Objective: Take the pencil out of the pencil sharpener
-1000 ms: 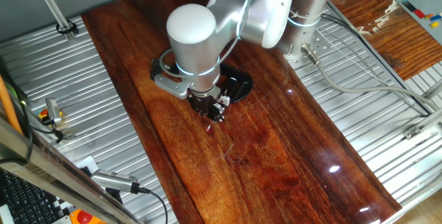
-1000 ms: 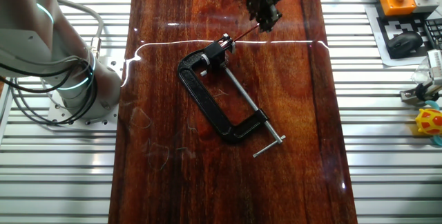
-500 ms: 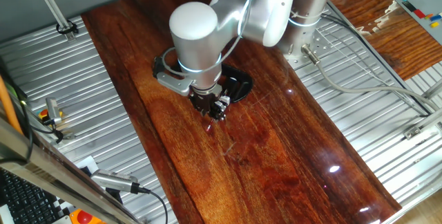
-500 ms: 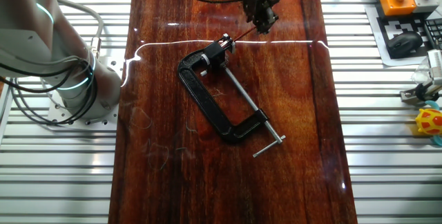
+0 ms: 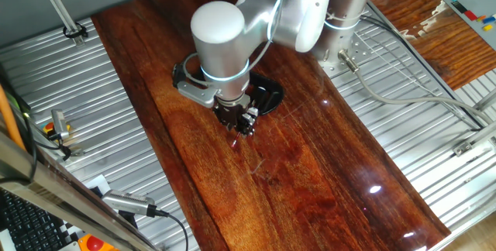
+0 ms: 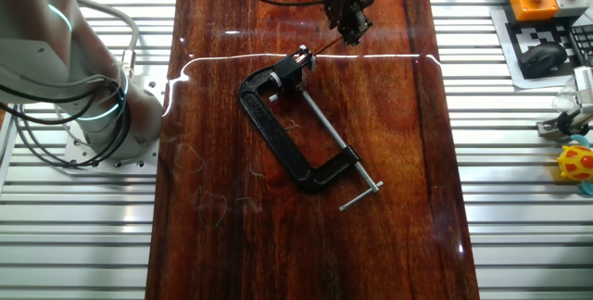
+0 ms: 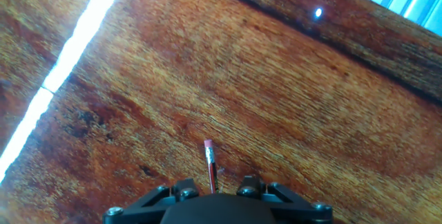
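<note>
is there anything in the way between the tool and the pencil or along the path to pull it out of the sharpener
Nothing visible does. The tool is already at the free end of the pencil, whose other end sits in the pencil sharpener held in the black clamp. Beyond the pencil's free end, the hand view shows bare wooden table.

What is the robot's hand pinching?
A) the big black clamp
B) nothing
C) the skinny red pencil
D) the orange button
C: in the hand view the pencil sticks out from between the fingers of the gripper, while the black clamp lies untouched on the table.
</note>
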You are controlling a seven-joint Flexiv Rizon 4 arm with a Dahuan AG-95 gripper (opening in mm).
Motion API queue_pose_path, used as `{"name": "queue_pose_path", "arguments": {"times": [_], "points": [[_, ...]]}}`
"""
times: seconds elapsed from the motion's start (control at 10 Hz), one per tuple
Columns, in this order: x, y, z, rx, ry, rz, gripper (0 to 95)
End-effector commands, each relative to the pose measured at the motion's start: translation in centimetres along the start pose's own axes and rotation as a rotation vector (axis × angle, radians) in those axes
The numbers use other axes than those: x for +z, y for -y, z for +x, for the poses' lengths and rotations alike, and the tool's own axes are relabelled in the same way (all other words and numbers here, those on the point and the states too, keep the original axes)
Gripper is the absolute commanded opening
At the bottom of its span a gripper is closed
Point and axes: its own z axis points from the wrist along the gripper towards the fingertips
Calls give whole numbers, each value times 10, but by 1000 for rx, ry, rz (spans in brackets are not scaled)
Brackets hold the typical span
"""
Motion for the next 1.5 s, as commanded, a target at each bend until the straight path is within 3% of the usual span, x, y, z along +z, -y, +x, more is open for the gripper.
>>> {"name": "queue_pose_path", "arguments": {"times": [0.1, 0.7, 0.8, 1.2, 1.3, 1.5], "points": [[5, -1, 2, -3, 8, 10, 380], [15, -2, 3, -15, 3, 52, 380], [16, -1, 3, -14, 3, 53, 190], [16, -1, 2, -14, 7, 55, 190], [17, -1, 2, -11, 7, 56, 0], [17, -1, 1, -12, 9, 54, 0]]}}
